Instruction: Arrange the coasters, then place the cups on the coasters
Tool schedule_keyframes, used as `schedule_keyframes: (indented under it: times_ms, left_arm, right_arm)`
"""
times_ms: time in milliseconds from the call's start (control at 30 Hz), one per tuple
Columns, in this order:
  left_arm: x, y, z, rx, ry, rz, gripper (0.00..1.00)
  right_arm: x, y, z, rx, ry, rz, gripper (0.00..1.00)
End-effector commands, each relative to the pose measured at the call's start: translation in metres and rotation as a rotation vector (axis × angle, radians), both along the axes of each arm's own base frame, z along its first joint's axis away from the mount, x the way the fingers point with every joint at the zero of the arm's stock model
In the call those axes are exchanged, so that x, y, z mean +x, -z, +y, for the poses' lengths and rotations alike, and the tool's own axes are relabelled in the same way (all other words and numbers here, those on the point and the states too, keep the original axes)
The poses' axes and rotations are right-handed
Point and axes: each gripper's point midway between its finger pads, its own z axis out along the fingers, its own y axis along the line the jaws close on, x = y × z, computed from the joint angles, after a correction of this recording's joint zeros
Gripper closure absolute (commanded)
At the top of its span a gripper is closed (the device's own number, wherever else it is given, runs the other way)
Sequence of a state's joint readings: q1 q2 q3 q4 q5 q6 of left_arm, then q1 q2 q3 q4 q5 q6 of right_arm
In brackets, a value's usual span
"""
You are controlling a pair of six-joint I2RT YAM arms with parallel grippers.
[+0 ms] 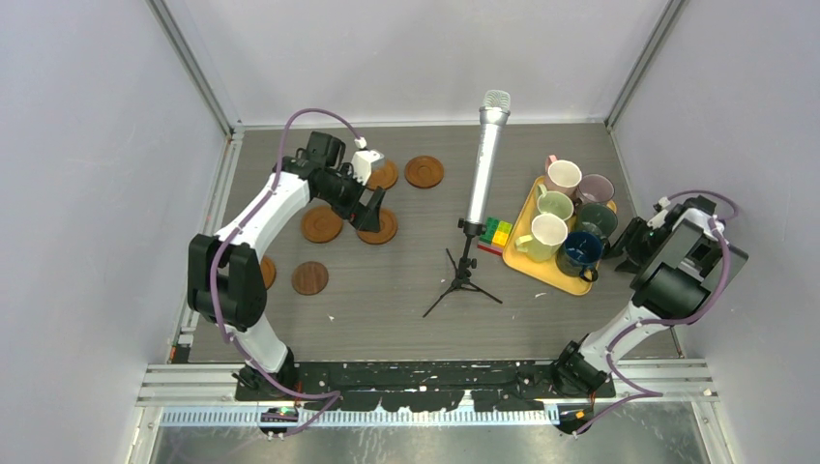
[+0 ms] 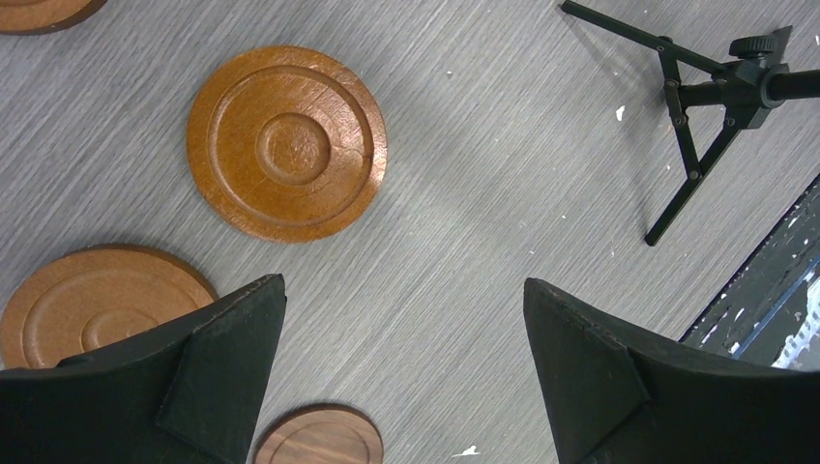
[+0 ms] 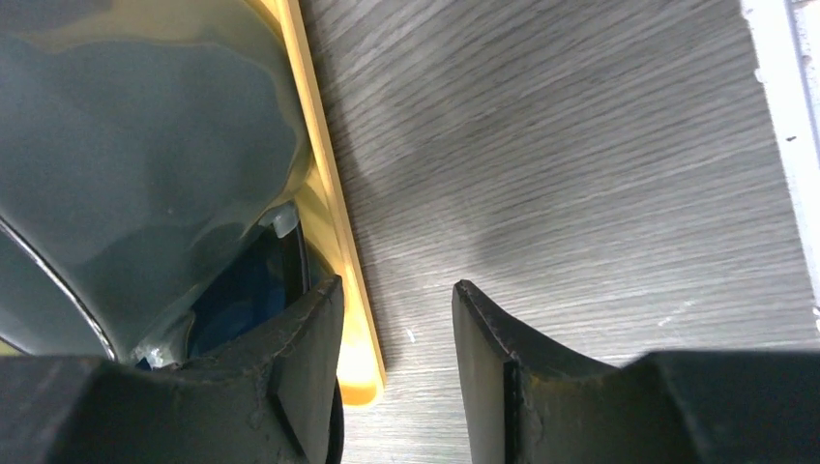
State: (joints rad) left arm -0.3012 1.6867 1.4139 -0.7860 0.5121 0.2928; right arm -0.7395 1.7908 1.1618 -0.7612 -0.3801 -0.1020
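Several round brown coasters lie on the left of the table: two at the back (image 1: pixel 424 171), two in the middle (image 1: pixel 322 223), a darker one (image 1: pixel 310 277) nearer. My left gripper (image 1: pixel 370 211) hovers open over them; in its wrist view the left gripper (image 2: pixel 406 290) holds nothing, with an orange-brown coaster (image 2: pixel 286 143) ahead and the darker coaster (image 2: pixel 319 440) below. Several cups stand on the yellow tray (image 1: pixel 527 215), among them the dark blue cup (image 1: pixel 580 251). My right gripper (image 3: pixel 396 300) is partly open astride the tray rim (image 3: pixel 324 193), beside the grey-green cup (image 3: pixel 145 145).
A silver microphone (image 1: pixel 486 155) on a black tripod (image 1: pixel 462 280) stands mid-table between coasters and tray; its legs (image 2: pixel 716 97) show in the left wrist view. Coloured blocks (image 1: pixel 497 232) lie against the tray's left side. The right wall is close behind the right arm.
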Motion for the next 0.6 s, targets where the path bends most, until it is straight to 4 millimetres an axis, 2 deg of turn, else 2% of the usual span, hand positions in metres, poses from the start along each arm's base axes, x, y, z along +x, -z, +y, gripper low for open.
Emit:
schedule_keyframes:
  times_ms: [0, 200, 367, 567]
  left_arm:
    - [0.003, -0.001, -0.009, -0.045, 0.015, -0.017, 0.05]
    - [0.002, 0.004, -0.009, -0.043, 0.013, -0.007, 0.05]
    - [0.002, 0.004, -0.009, -0.043, 0.012, -0.005, 0.05]
    - [0.003, 0.005, -0.011, -0.05, 0.007, 0.008, 0.05]
  right_arm:
    - [0.013, 0.002, 0.004, 0.0, -0.003, -0.023, 0.5]
    - [0.023, 0.014, 0.013, 0.075, 0.025, -0.01, 0.67]
    - [0.033, 0.022, 0.026, 0.12, 0.028, -0.004, 0.72]
    - [0.047, 0.025, 0.037, 0.151, 0.037, -0.005, 0.83]
